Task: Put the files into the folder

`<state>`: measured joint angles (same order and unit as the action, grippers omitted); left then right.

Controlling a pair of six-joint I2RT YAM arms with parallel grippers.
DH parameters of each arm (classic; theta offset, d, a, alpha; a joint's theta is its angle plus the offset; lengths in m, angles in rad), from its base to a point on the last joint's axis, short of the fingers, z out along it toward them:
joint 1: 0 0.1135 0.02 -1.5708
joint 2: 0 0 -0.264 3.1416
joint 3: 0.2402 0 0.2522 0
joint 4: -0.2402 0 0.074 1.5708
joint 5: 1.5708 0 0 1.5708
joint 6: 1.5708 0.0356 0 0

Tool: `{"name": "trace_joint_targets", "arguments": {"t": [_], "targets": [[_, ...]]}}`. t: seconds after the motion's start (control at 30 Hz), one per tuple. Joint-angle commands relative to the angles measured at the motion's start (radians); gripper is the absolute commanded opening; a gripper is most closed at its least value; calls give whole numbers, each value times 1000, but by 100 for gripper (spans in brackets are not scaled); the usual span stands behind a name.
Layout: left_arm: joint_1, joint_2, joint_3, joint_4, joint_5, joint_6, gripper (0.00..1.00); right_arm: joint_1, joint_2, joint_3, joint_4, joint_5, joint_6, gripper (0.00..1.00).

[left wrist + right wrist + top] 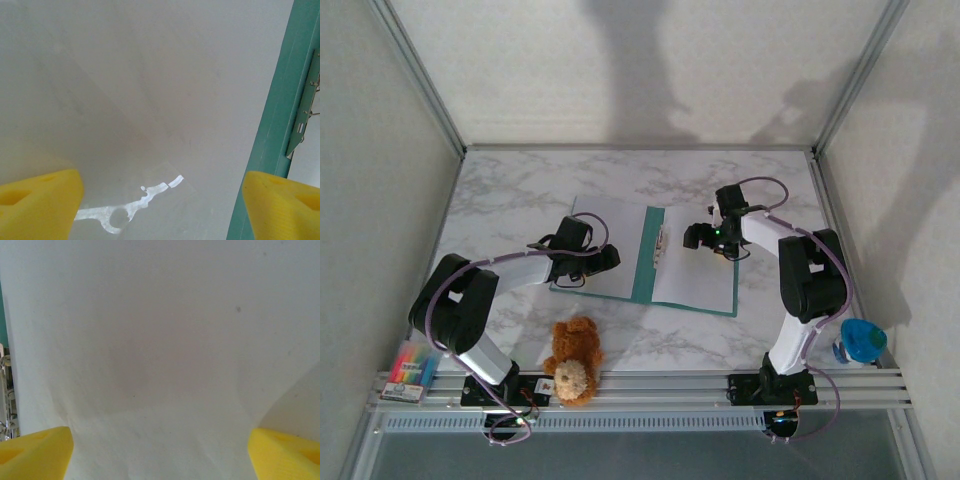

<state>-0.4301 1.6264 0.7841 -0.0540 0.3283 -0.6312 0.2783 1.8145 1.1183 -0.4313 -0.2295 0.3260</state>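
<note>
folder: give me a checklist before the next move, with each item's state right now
1. Folder lies open, spine in the middle: ok.
2. Left gripper open over the left half: ok.
3. Right gripper open over the white paper on the right half: ok.
4. All paper inside the covers: cannot tell, white on white.
5. Metal clip by the spine holding paper: cannot tell.
6. Teddy bear apart from the folder: ok.

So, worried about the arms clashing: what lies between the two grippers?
The folder, its teal spine and metal clip, in the top view, between left gripper and right gripper.
</note>
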Motion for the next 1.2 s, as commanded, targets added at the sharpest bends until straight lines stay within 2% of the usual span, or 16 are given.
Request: {"name": "trace_joint_targets", "arguments": {"t": [0.0,0.4,0.7,1.17], "targets": [[12,29,-14,-94,-44,13,85,7,-12,15,-50,27,-11,91],[13,21,-11,-102,-46,15,85,6,-24,65,-108,68,-41,92],[12,15,-3,-113,-49,17,85,7,-40,94,-131,34,-39,93],[3,-69,166,-259,-79,26,87,2,-240,122,-144,-36,-44,94]]}}
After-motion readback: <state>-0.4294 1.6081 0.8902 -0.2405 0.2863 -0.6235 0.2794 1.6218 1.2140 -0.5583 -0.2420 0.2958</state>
